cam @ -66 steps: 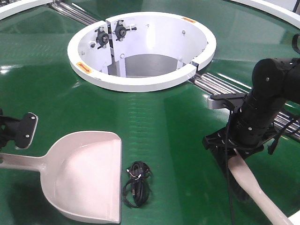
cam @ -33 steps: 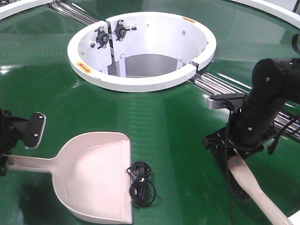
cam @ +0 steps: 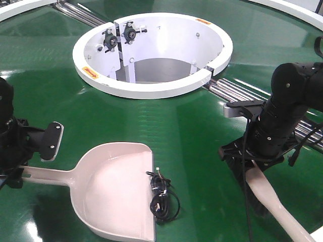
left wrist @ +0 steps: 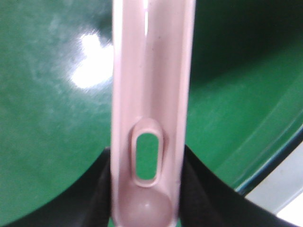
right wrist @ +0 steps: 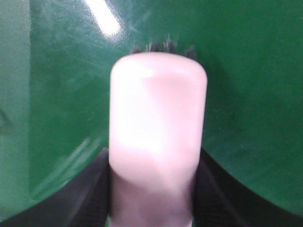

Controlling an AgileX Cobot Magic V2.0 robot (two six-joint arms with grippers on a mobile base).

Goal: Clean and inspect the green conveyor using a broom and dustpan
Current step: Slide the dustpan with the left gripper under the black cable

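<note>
The beige dustpan [cam: 113,194] lies flat on the green conveyor [cam: 176,126] at the lower left, with its mouth facing right. My left gripper [cam: 17,169] is shut on the end of the dustpan handle [left wrist: 151,85], with the hang hole between the fingers [left wrist: 102,189]. At the right, my right gripper [cam: 252,161] is shut on the broom [cam: 277,204]. The beige broom back [right wrist: 158,123] fills the right wrist view, and dark bristles [right wrist: 163,47] peek past its far end onto the belt. A coiled black cable [cam: 162,197] rests against the dustpan's front lip.
The white ring-shaped hub [cam: 151,86] stands in the middle at the back, with black knobs on its inner wall. Silver rollers [cam: 234,91] run in a seam from the hub toward the right arm. A white outer rim [left wrist: 279,194] shows at the belt's edge.
My left gripper has slid the dustpan to the right along the belt, and the black cable has been pushed right with its lip. The right arm and broom have not moved.
</note>
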